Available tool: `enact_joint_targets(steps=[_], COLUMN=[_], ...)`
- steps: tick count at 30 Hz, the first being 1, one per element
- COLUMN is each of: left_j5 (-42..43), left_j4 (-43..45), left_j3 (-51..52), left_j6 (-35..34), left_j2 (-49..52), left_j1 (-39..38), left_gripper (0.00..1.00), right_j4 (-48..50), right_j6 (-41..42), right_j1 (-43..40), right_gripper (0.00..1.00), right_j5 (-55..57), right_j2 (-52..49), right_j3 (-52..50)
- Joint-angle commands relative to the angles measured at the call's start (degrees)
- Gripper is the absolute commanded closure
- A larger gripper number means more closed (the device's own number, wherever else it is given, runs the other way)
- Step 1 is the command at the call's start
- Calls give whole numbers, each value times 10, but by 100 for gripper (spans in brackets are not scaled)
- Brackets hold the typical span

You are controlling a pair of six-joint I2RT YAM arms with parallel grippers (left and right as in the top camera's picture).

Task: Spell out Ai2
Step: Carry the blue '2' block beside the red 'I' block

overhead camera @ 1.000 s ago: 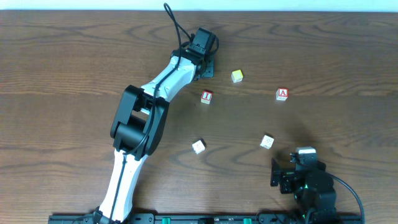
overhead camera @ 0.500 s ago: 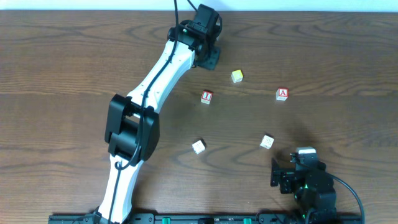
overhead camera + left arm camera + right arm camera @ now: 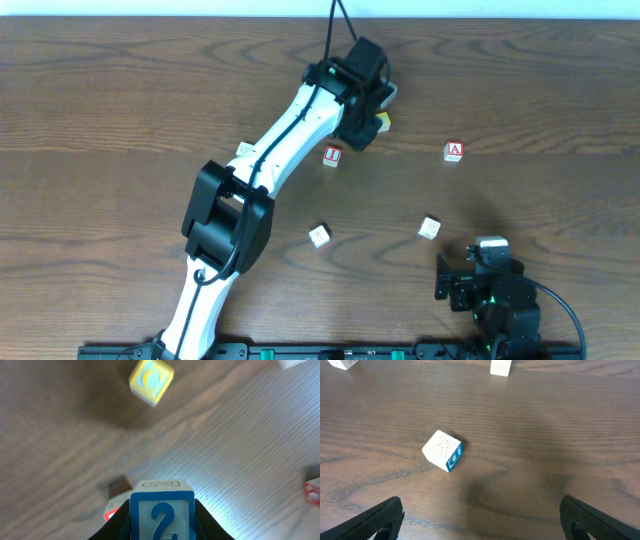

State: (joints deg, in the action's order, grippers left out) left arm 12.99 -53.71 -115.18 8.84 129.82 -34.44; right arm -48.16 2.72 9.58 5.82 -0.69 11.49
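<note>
My left gripper (image 3: 360, 124) is shut on a white block with a blue 2 (image 3: 162, 516) and holds it above the table. It hovers between the red I block (image 3: 332, 155) and a yellow block (image 3: 384, 122), which it partly covers in the overhead view. In the left wrist view the yellow block (image 3: 151, 380) lies ahead and a red block edge (image 3: 111, 514) shows beside the held block. The red A block (image 3: 454, 151) sits to the right. My right gripper (image 3: 455, 281) is open and empty near the front edge.
Two white blocks lie mid-table, one at the left (image 3: 319, 235) and one at the right (image 3: 429, 227). The right one, white with a blue side (image 3: 443, 450), lies just ahead of the right gripper (image 3: 485, 525). The left arm stretches diagonally across the table's middle.
My left arm has swung from the table's far edge to the right and nearer, bringing the 2 block over the spot between the I and yellow blocks. The right arm has not moved.
</note>
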Motion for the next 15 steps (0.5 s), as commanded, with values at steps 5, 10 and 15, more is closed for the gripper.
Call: enact_joint_targets(steps=[5,10,15], left_j5=[2,2,5], left_j4=[61,83,89], left_j3=[84,91,97], left_j6=[-26,-27,-26], left_j2=[-7,-7,-7], left_j1=[0,-4,-12], left_gripper=[94,94,94], right_j4=[-1,-1,-1], right_j6=[-7,-7,-7], right_j1=[-4,-4,-4], right_gripper=[1,1,1], right_j5=[0,0,0], right_j2=[4,4,4], right_j3=[-7,-7,-7])
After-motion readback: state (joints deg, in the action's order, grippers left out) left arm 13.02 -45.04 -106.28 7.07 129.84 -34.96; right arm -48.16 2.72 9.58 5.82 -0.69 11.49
